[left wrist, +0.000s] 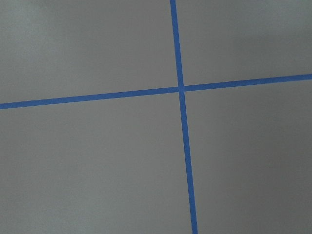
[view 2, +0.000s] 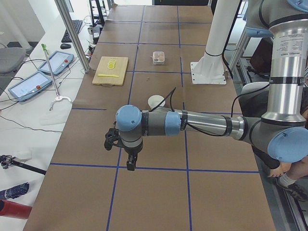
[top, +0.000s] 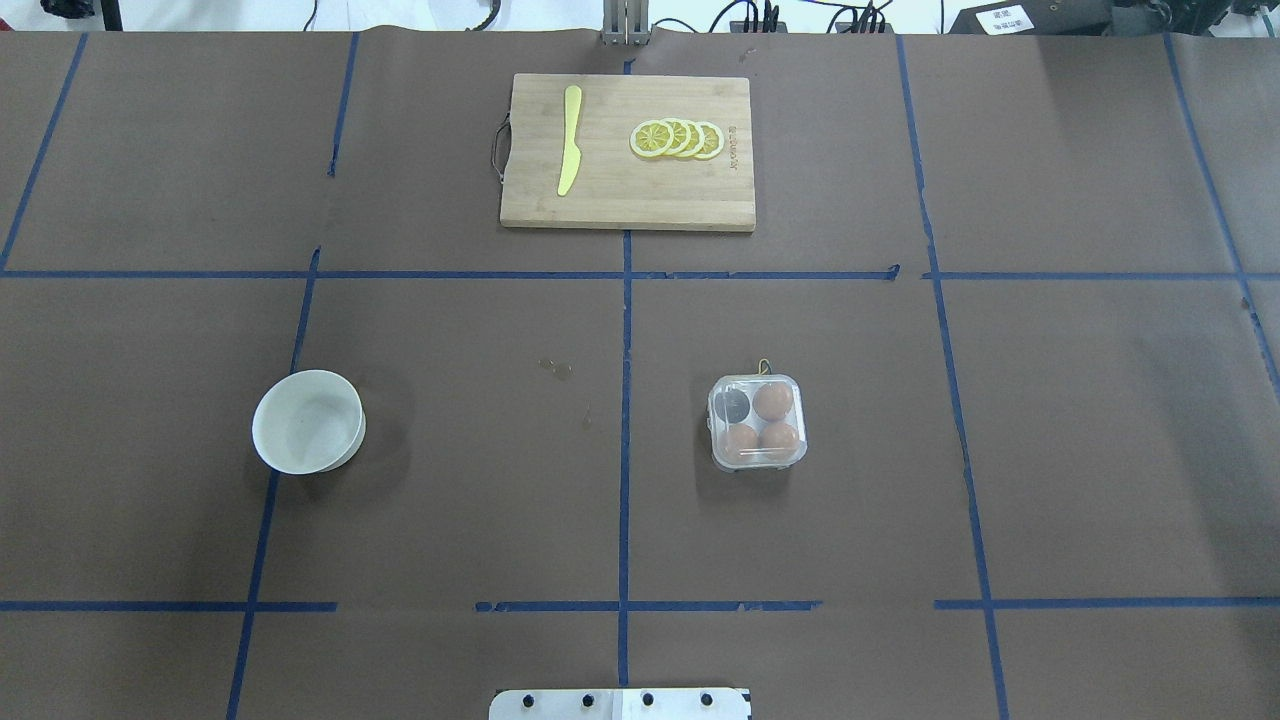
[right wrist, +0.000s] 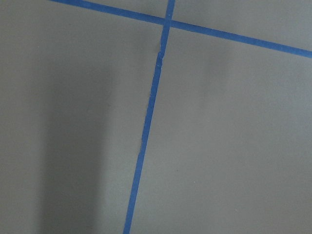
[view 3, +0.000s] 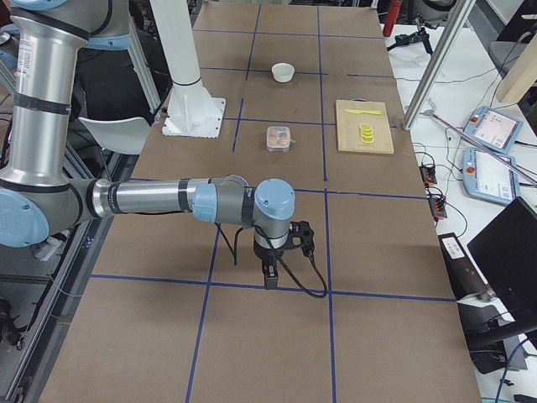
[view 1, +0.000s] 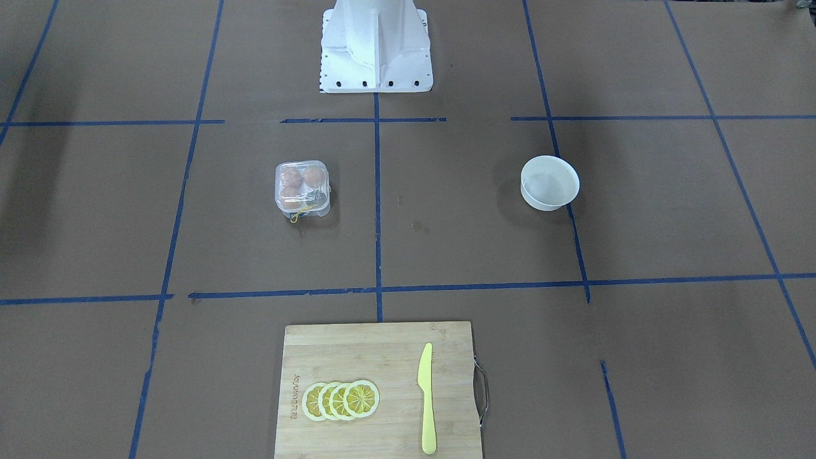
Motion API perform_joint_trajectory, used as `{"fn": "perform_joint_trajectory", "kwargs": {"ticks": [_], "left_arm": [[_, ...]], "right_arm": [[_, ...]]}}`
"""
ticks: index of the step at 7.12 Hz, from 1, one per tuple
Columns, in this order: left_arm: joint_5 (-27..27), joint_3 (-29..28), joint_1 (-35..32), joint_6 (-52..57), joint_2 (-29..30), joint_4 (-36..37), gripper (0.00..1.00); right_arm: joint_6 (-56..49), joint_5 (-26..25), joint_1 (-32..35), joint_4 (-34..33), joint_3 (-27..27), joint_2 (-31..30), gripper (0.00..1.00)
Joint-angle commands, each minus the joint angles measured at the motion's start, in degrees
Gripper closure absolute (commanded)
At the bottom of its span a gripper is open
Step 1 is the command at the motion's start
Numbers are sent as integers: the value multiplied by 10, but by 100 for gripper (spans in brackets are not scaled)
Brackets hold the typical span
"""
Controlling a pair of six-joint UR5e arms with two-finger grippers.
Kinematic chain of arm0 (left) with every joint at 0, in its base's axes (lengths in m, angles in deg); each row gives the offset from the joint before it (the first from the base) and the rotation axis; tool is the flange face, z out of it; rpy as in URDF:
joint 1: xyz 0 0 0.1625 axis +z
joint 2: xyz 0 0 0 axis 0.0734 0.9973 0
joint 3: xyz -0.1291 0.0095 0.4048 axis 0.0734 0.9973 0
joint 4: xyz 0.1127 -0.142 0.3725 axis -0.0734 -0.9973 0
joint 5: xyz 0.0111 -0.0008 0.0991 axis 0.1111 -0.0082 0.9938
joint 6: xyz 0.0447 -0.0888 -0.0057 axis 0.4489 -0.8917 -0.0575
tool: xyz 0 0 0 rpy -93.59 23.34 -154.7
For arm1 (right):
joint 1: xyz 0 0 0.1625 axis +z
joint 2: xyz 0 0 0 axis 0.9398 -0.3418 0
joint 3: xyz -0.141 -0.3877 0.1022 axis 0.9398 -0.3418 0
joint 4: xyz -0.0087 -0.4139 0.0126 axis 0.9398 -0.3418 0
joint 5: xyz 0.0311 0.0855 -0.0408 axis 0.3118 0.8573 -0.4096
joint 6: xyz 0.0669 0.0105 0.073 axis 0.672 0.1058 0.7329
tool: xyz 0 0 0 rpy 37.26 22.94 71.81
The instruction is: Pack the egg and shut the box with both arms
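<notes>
Small square clear-plastic egg box (top: 757,437) sits on the brown table (top: 450,480), right of the centre tape line, its lid lying over three orange-brown eggs (top: 773,401). Round white bowl (top: 308,421) stands well apart on the left. Left gripper (view 2: 130,165) and right gripper (view 3: 270,277) hang over bare table at opposite ends, well apart from the box; whether their fingers are apart or together cannot be told.

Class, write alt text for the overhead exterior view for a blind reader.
A square clear-plastic egg carton holding three brown eggs, one cell empty, sits right of centre on a brown table gridded with blue tape. A round white bowl stands left; a wooden cutting board with yellow knife and lemon slices lies beyond.
</notes>
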Motion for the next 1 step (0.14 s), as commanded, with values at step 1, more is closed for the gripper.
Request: {"fn": "perform_joint_trajectory", "kwargs": {"ticks": [1], "left_arm": [[1,-2,0,0,0,-1,0]], "right_arm": [[-1,6,0,-1,-2,0,0]]}}
